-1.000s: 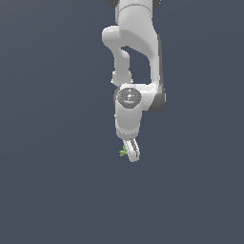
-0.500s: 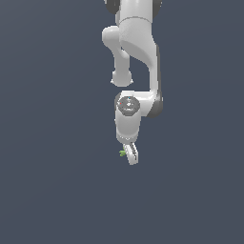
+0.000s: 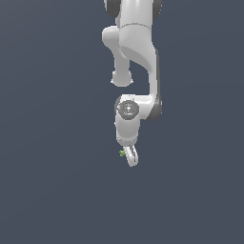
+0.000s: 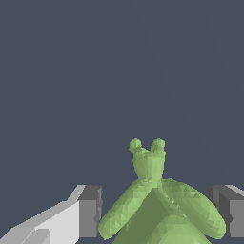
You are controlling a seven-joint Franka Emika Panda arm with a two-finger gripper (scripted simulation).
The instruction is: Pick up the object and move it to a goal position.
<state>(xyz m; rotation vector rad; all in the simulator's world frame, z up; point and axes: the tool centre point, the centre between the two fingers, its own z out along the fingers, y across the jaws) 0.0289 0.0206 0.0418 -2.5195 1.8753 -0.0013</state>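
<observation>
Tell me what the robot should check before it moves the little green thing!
1. Green object between the fingers: ok.
2. Fingers touching both sides of it: cannot tell.
3. Object seen at the gripper in the exterior view: ok, a green speck shows at its edge.
4. Goal position visible: not ok, no marker shows.
5. Nothing in the way nearby: ok.

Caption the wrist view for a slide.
Green lumpy object sits between the hand's two grey fingertips.
</observation>
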